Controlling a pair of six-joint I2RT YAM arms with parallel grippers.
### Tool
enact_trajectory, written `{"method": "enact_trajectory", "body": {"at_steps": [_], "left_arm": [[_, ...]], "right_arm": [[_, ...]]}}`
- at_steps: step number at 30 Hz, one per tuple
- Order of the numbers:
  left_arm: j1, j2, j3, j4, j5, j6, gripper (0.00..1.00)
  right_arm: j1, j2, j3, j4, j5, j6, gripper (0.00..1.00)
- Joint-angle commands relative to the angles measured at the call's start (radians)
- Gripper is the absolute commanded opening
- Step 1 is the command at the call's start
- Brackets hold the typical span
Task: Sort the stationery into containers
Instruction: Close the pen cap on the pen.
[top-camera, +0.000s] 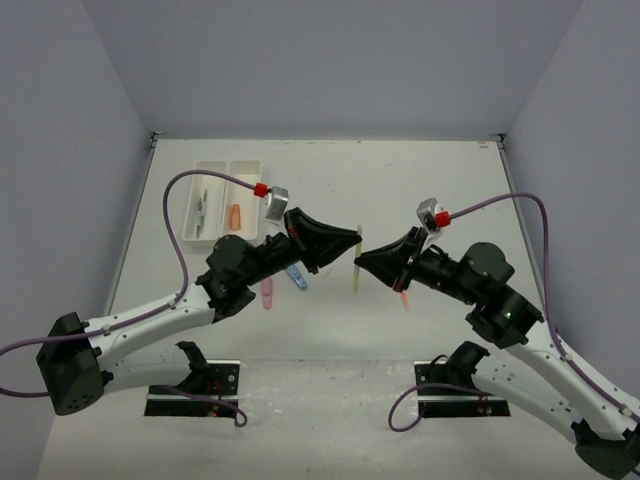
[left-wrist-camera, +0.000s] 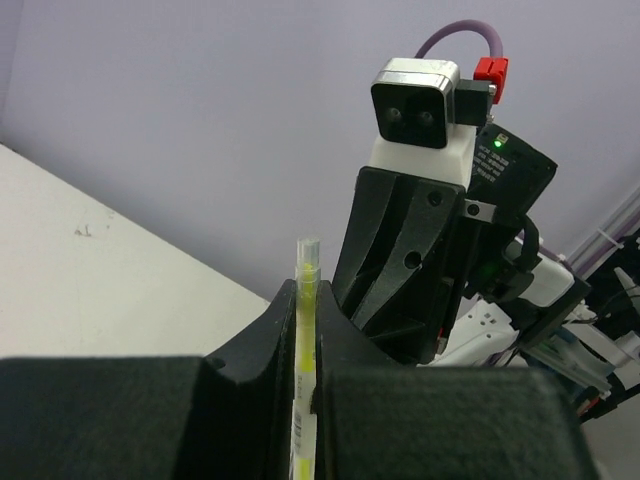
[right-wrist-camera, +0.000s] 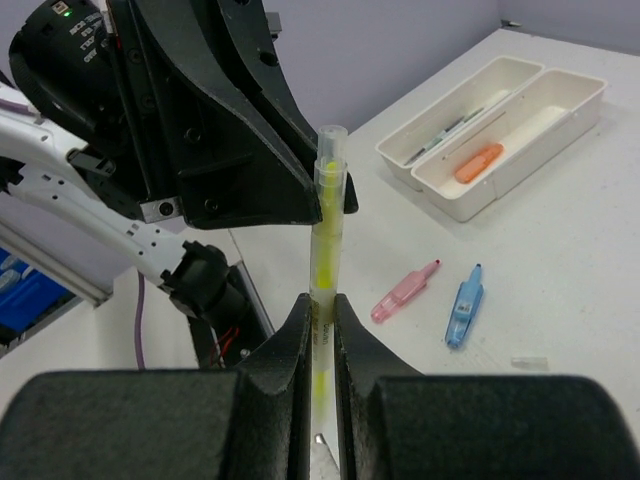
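Your left gripper (top-camera: 354, 238) and right gripper (top-camera: 361, 258) meet tip to tip; both jaws pinched nearly closed on one upright yellow marker (top-camera: 356, 276); orange piece (top-camera: 235, 215) lies in the trays (top-camera: 246, 162)

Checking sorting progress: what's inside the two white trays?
One tray holds an orange piece; the other tray holds thin pens, count unclear. From above, the left arm covers the first tray's near corner.
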Motion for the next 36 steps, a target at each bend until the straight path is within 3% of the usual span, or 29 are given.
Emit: {"method": "enact_trajectory", "body": {"at_steps": [1, 5, 11, 12, 14, 18, 30, 31, 33, 36], "left_arm": [[-0.006, 0.041, -0.018, -0.140, -0.024, -0.049, 0.00], [-0.006, 0.034, -0.038, -0.114, -0.025, -0.050, 0.00], [-0.006, 0.034, -0.008, -0.201, -0.056, 0.020, 0.01], [-0.006, 0.031, -0.002, -0.206, -0.063, 0.031, 0.11], [-0.006, 0.028, 0.017, -0.228, -0.072, 0.041, 0.16], [-0.006, 0.017, 0.060, -0.252, -0.113, 0.064, 0.00], [-0.006, -0.017, 0.090, -0.255, -0.031, 0.084, 0.00], [-0.006, -0.028, 0.079, -0.245, -0.038, 0.076, 0.00], [-0.006, -0.052, 0.068, -0.216, -0.048, 0.058, 0.00], [-0.006, -0.067, 0.073, -0.210, -0.063, 0.045, 0.00]], "right_arm": [[0.003, 0.023, 0.057, 0.204, 0.023, -0.005, 0.00], [0.002, 0.013, 0.060, 0.203, 0.112, 0.019, 0.00], [0.002, 0.012, 0.083, 0.179, 0.075, -0.021, 0.00], [0.002, 0.022, 0.086, 0.166, 0.029, -0.027, 0.00], [0.002, 0.037, 0.083, 0.158, -0.003, -0.028, 0.00], [0.002, 0.047, 0.052, 0.175, -0.042, -0.011, 0.00], [0.002, 0.056, 0.057, 0.176, -0.072, -0.009, 0.01], [0.003, 0.059, 0.054, 0.180, -0.079, -0.008, 0.07], [0.002, 0.072, 0.049, 0.200, -0.106, 0.002, 0.30], [0.002, 0.100, 0.035, 0.229, -0.135, 0.024, 0.37]]}}
